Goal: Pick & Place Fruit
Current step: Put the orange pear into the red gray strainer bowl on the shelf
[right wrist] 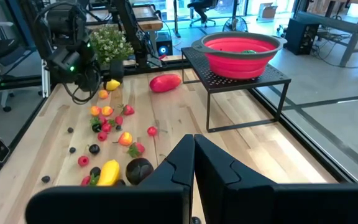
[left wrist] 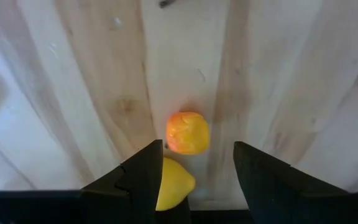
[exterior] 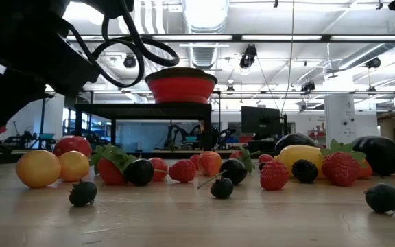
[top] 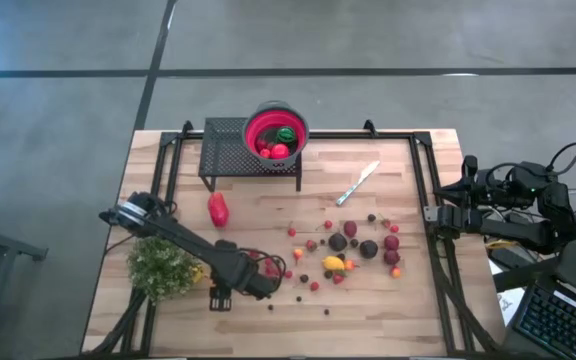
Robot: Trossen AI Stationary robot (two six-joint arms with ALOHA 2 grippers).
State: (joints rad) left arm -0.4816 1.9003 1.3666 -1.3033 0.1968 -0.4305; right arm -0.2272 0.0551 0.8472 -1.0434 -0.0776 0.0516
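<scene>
The table [top: 388,300] is pale wooden planks with visible grain, framed by black rails. Small glossy toy fruit [top: 353,248] lies scattered over its middle: round dark maroon plums, red knobbly berries, tiny black berries and a yellow lemon-shaped piece [top: 334,264]. A larger smooth red piece [top: 218,210] lies apart, near a black perforated metal stand [top: 230,150]. On that stand sits a red bowl [top: 277,131] with a grey rim, holding a few red pieces and a green one. A silver knife [top: 358,183] lies just right of the stand, and a bushy green plant [top: 161,266] stands at the left edge. The left gripper [left wrist: 195,174] hangs low over the boards beside the plant, its two dark angular fingers [left wrist: 143,174] parted about halfway and gripping nothing; in the left wrist view a dimpled orange fruit [left wrist: 187,132] lies on the wood just ahead of the gap, and a smooth yellow fruit [left wrist: 174,184] lies below, partly hidden by one finger. The right gripper [right wrist: 194,163] waits off the table's right edge, its fingers pressed together and empty.
</scene>
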